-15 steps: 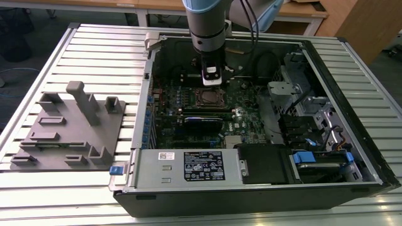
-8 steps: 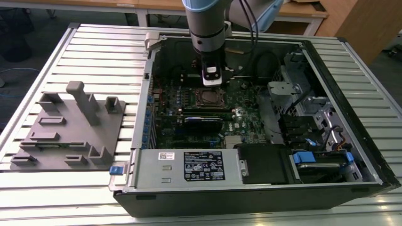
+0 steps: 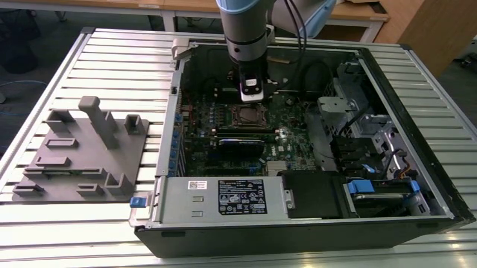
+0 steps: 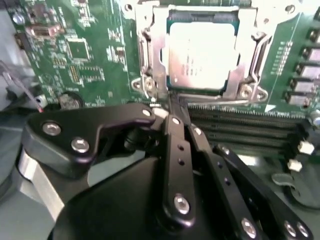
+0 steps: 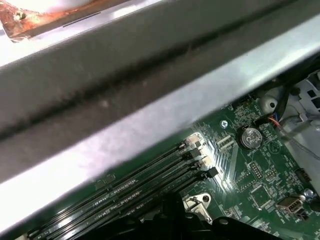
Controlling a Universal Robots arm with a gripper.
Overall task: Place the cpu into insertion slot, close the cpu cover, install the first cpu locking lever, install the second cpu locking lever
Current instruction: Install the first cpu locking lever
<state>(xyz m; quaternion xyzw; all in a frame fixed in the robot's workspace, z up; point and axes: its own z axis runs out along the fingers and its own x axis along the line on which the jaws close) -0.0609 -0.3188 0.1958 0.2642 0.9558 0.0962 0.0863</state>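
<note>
Nearest the lens in the exterior view, the black computer case (image 3: 298, 237) lies open on the slatted worktop (image 3: 111, 50), with the grey power supply (image 3: 223, 195) along its lower edge. At the left of the frame, a grey fixture plate (image 3: 82, 151) rests beside the case. The arm (image 3: 246, 22) comes down from the top centre, and its gripper (image 3: 252, 96) hangs over the green motherboard (image 3: 201, 139), just above the insertion slot (image 3: 246, 116) at mid-frame.

In the second wrist view, the black linkage rises from the lower half of the frame. The jaws are drawn together with no gap showing, their tip at the slot's lower edge. Whether anything thin is pinched there cannot be told. The cpu (image 4: 200, 55) lies flat in the slot, top centre of the frame. The cpu cover (image 4: 159, 50) is folded down around it, so the silver top shows through the cut-out. A wire lever (image 4: 260, 50) runs along the cover's right flank.

In the first wrist view, a metal case wall (image 5: 150, 100) slants across the upper frame. Below it lie long black memory slots (image 5: 145, 185), and a coin battery (image 5: 248, 137) sits at the right.
</note>
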